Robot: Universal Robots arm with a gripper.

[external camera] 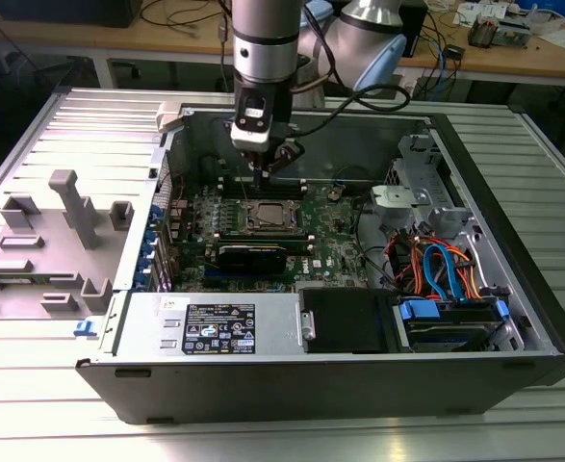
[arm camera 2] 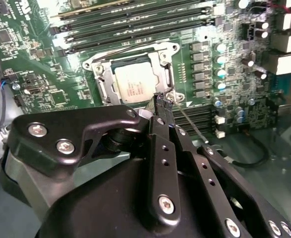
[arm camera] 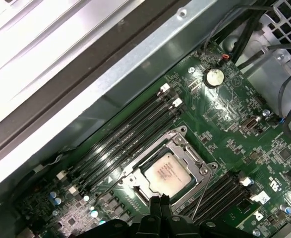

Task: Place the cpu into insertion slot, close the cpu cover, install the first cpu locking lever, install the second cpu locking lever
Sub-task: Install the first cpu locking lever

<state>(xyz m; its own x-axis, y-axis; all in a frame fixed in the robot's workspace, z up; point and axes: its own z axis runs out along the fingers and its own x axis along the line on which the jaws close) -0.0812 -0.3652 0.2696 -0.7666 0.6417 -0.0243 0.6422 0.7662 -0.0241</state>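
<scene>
1. One cpu sits in the insertion slot, mid-motherboard, with the cpu cover flat over it.
2. The gripper, clenched and empty, hovers just beside the cover.
3. The locking lever looks like thin, stiff, springy wire, probably best gripped near its free end.

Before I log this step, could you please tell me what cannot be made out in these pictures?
- Second wrist view: the far end of the locking lever runs behind the gripper, so latching is unclear.
- First wrist view: the gripper hides one edge of the cpu cover.
- Exterior view: the cpu is too small to show lever positions.
</scene>
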